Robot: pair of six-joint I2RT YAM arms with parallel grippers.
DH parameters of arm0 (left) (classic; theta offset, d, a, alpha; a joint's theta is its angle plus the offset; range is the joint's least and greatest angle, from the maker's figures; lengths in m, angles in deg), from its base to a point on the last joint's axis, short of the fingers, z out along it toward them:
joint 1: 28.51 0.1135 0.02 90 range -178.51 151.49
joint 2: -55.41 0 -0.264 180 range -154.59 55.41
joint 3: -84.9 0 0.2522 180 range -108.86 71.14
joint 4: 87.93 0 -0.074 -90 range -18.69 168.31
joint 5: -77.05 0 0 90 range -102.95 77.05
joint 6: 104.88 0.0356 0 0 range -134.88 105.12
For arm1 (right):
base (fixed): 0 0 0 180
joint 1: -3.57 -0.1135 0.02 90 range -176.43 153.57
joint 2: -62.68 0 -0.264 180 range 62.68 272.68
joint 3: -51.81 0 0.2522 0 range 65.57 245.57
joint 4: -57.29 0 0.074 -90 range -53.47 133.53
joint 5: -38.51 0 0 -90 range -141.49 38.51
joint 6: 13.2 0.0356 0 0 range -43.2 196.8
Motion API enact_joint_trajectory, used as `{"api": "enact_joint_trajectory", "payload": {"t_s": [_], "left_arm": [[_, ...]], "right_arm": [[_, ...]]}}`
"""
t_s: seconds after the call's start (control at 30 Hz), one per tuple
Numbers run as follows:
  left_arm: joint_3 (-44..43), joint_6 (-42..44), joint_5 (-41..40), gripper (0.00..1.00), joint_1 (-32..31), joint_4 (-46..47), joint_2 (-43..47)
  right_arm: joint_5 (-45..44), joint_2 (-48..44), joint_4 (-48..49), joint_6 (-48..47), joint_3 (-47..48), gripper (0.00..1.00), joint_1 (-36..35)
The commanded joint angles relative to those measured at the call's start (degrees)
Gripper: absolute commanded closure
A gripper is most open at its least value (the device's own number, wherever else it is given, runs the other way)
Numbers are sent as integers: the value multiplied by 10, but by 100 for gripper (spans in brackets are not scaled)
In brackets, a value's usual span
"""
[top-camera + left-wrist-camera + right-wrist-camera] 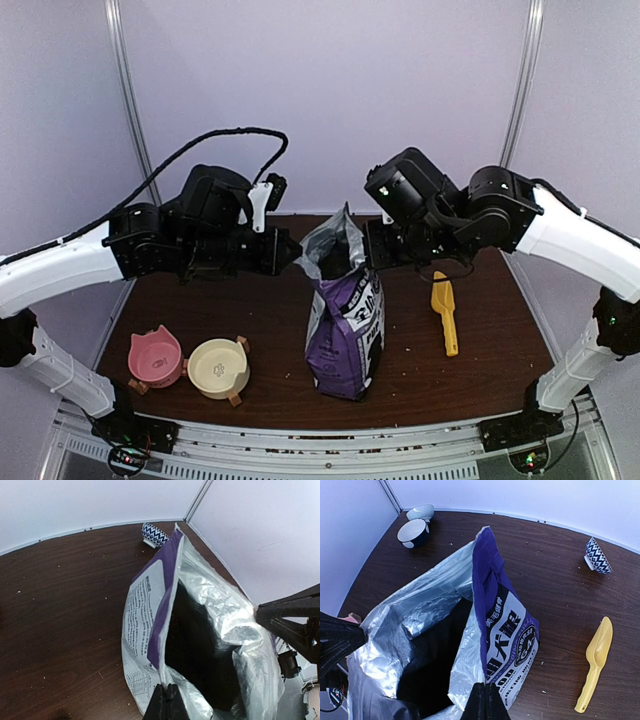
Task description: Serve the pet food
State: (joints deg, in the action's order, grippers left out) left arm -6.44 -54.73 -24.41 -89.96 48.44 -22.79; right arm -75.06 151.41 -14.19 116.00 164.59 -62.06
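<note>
The purple-and-white bag stands upright mid-table with its mouth pulled open. My left gripper is shut on the bag's left rim; in the left wrist view its jaws pinch the silver-lined edge of the bag. My right gripper is shut on the right rim; in the right wrist view it pinches the printed side of the bag. The bag's inside is dark, and the pet food is hidden from view.
A yellow scoop lies right of the bag, also in the right wrist view. A pink bowl and a cream bowl sit front left. A blue patterned bowl, a dark blue bowl and a pale bowl stand at the back.
</note>
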Motion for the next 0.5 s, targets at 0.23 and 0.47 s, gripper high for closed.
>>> {"api": "enact_joint_trajectory", "payload": {"t_s": [0.23,0.47], "left_arm": [[-41,26,-81,100,15,-39,26],[-76,43,-63,100,15,-39,32]], "right_arm": [[-100,-31,-118,32,29,100,4],[-105,-38,-125,26,55,100,4]]}}
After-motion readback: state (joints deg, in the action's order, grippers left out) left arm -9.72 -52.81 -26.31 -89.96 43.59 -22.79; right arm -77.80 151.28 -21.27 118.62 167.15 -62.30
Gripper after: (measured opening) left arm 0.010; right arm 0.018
